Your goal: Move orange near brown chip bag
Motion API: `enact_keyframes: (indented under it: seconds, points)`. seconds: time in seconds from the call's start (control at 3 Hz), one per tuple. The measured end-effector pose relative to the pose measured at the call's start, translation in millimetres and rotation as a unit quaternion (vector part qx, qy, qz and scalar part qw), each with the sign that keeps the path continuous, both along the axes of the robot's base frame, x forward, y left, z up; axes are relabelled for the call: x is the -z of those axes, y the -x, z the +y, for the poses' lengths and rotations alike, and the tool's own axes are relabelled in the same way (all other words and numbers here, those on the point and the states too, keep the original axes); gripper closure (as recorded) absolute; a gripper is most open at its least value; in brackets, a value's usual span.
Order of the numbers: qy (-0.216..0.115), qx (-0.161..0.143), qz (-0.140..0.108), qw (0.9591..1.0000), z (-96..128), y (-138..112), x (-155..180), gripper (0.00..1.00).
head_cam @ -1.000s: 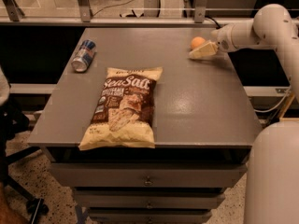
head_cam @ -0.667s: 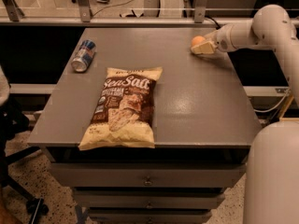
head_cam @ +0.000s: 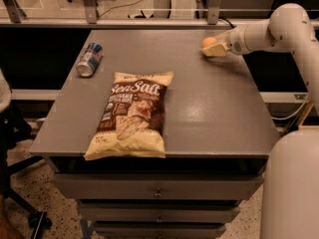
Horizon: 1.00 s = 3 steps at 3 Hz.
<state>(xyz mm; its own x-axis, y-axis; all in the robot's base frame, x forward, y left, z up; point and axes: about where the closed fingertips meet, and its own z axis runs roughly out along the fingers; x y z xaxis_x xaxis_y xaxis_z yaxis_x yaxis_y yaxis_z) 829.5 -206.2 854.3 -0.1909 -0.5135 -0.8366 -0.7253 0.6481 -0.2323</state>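
The orange (head_cam: 208, 42) is at the far right of the grey table (head_cam: 199, 108), held at the tip of my gripper (head_cam: 212, 47). The gripper reaches in from the right on the white arm (head_cam: 279, 29) and is shut on the orange, holding it just above the tabletop. The brown chip bag (head_cam: 130, 114), with pale yellow edges and white "Sea Salt" lettering, lies flat at the front left of the table. It is well apart from the orange, to its lower left.
A blue and silver can (head_cam: 89, 59) lies on its side at the table's far left. Drawers (head_cam: 157, 190) sit under the tabletop. The robot's white body (head_cam: 291, 188) is at the lower right. A rail runs behind the table.
The gripper and the orange have shifted slightly up and to the left together. The bag and the can have not moved.
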Motion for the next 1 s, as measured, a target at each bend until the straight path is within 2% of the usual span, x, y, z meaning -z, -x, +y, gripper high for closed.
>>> enact_keyframes:
  seconds: [0.33,0.67,1.0]
  points:
    - [0.005,-0.037,-0.004,0.9993,18,16,-13,1.00]
    - [0.012,-0.082,-0.002,0.9966,41,39,-26,1.00]
    - [0.005,-0.123,0.014,0.9923,63,68,-34,1.00]
